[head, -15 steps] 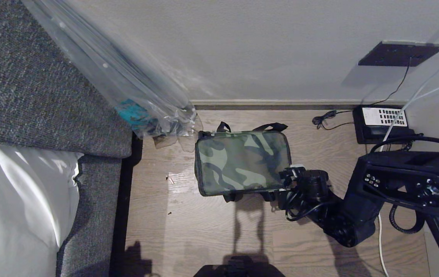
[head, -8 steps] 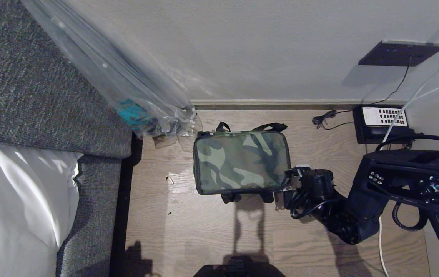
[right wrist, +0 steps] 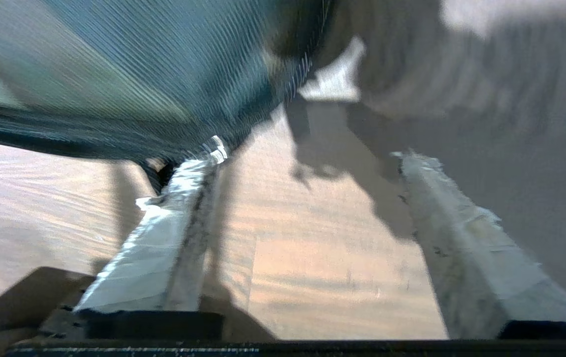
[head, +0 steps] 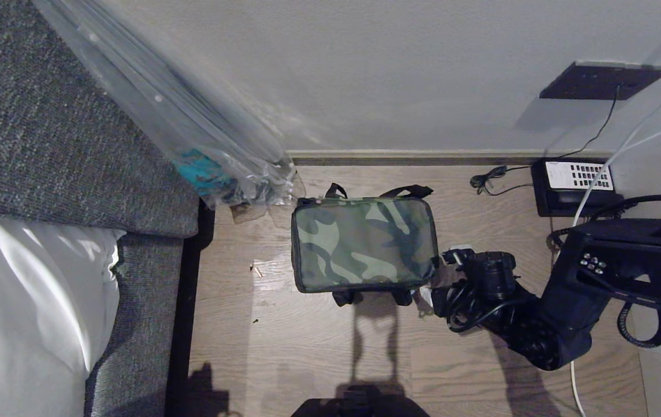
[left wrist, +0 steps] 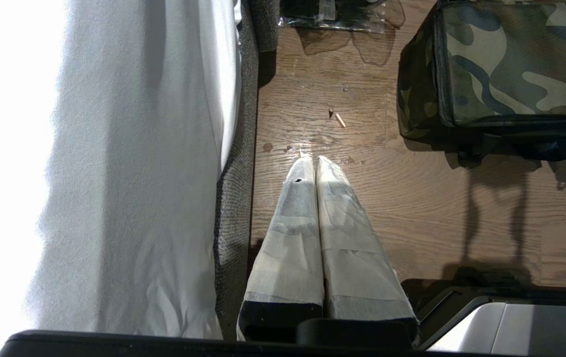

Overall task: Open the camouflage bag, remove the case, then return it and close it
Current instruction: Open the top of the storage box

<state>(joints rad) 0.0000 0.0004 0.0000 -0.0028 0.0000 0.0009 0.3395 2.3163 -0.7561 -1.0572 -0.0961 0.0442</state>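
Observation:
The camouflage bag (head: 363, 243) lies on the wooden floor with its green lid down flat; black straps stick out front and back. My right gripper (head: 437, 275) hovers low at the bag's right front corner, open, nothing between its taped fingers (right wrist: 164, 238). In the right wrist view the bag (right wrist: 114, 64) is at the upper left, by the left fingertip, and the gripper (right wrist: 308, 153) shows bare floor between its jaws. The case is hidden. My left gripper (left wrist: 310, 158) is parked over the floor beside the bed, shut and empty, with the bag (left wrist: 511, 64) off to its side.
A clear plastic-wrapped umbrella (head: 191, 133) leans from the grey sofa (head: 47, 145) down to the bag's back left corner. White bedding (head: 18, 301) lies at the left. A black keypad box (head: 576, 185) with cables sits by the wall at the right.
My right gripper has opened and drawn back to the right, away from the bag's corner. The bag has shifted slightly left and its lid lies flat.

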